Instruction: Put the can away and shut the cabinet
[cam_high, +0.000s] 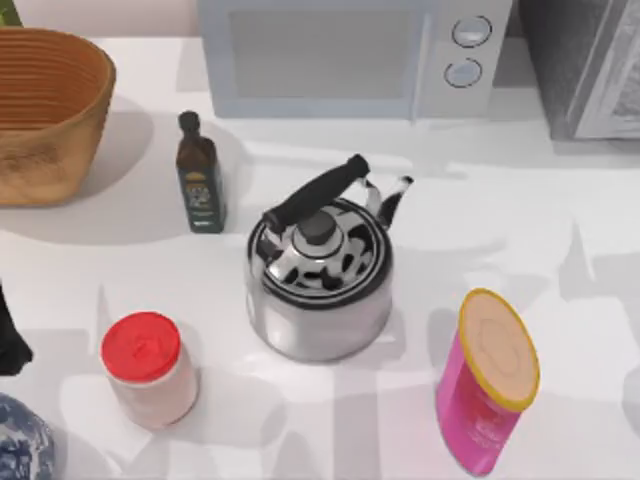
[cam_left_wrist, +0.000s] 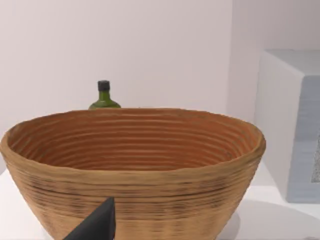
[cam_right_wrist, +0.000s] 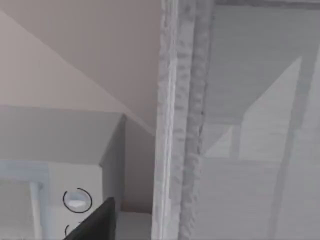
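The can is at the table's front right. The grey cabinet (cam_high: 585, 70) stands at the table's back right corner. Its speckled front edge (cam_right_wrist: 180, 125) rises close ahead in the right wrist view, with a pale grey panel beside it; I cannot tell whether the door is open or shut. A dark part of my right gripper (cam_right_wrist: 95, 225) shows against the cabinet and the microwave. My left arm (cam_high: 8, 340) sits at the table's left edge. A dark part of my left gripper (cam_left_wrist: 97, 225) faces the woven basket (cam_left_wrist: 135, 165).
A steel kettle (cam_high: 320, 270) with a black handle stands mid-table. Around it are a dark bottle (cam_high: 200, 180), a pale jar with a red lid (cam_high: 148, 368), a pink canister (cam_high: 488, 385) and the basket (cam_high: 45, 110). A microwave (cam_high: 350, 55) lines the back, and a blue-patterned object (cam_high: 20, 440) sits front left.
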